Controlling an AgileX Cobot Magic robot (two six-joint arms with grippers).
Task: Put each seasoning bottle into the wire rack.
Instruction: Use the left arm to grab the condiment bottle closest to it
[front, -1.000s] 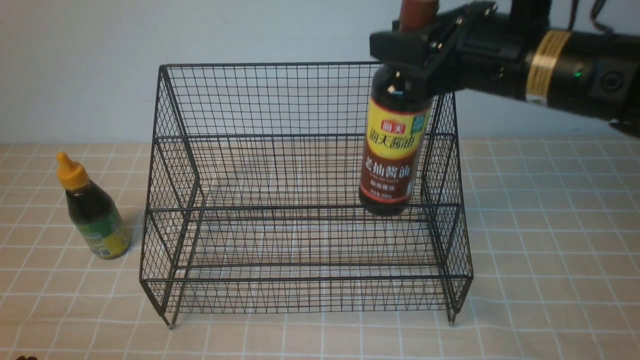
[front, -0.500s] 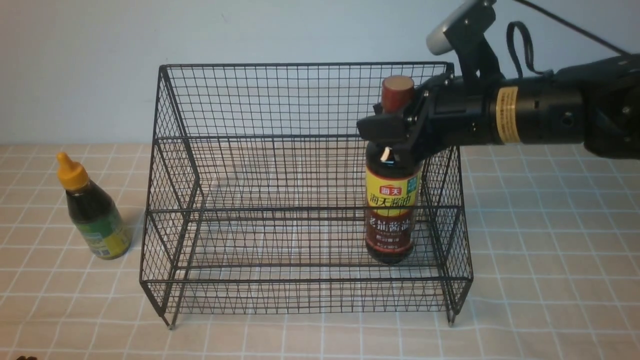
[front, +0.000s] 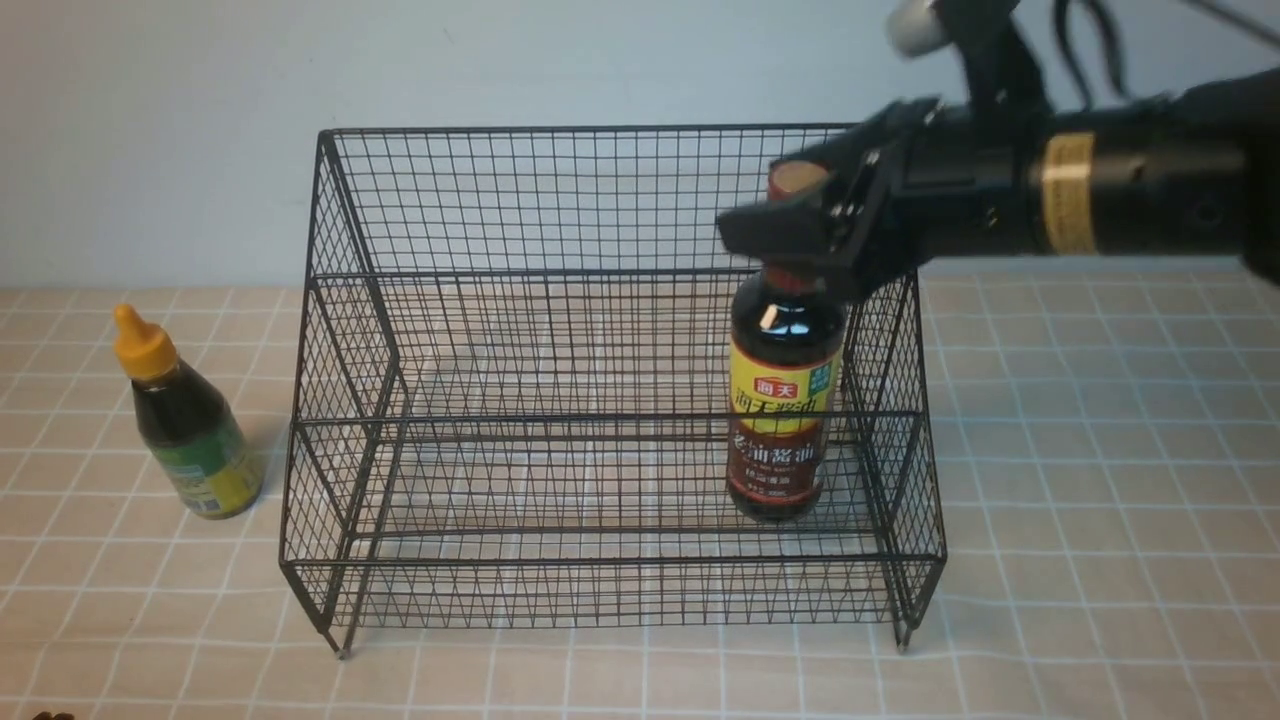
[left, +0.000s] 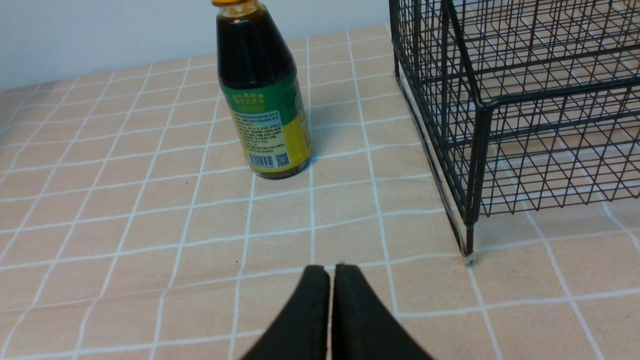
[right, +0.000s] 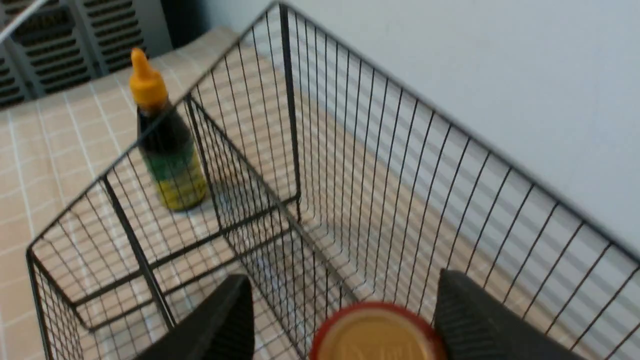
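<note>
The tall seasoning bottle (front: 783, 400), with a yellow-and-red label, stands upright on the lower tier at the right end of the black wire rack (front: 600, 270). My right gripper (front: 810, 205) is open at the height of the bottle's brown-red cap (right: 377, 337), one finger on each side with a gap between. The short bottle (front: 185, 420) with the orange nozzle cap stands on the table left of the rack. In the left wrist view, that short bottle (left: 262, 105) is ahead of my left gripper (left: 327, 270), which is shut and empty low over the table.
A tan tablecloth (front: 1100, 500) with a white grid covers the table. A pale wall rises close behind the rack. The rack's front left foot (left: 467, 255) stands just right of my left gripper. Dark slatted panels (right: 75, 35) show past the table's left end.
The right arm brought the tall bottle down from above the rack onto the lower tier. Its jaws have since opened off the neck and risen a little. The left arm is unmoved.
</note>
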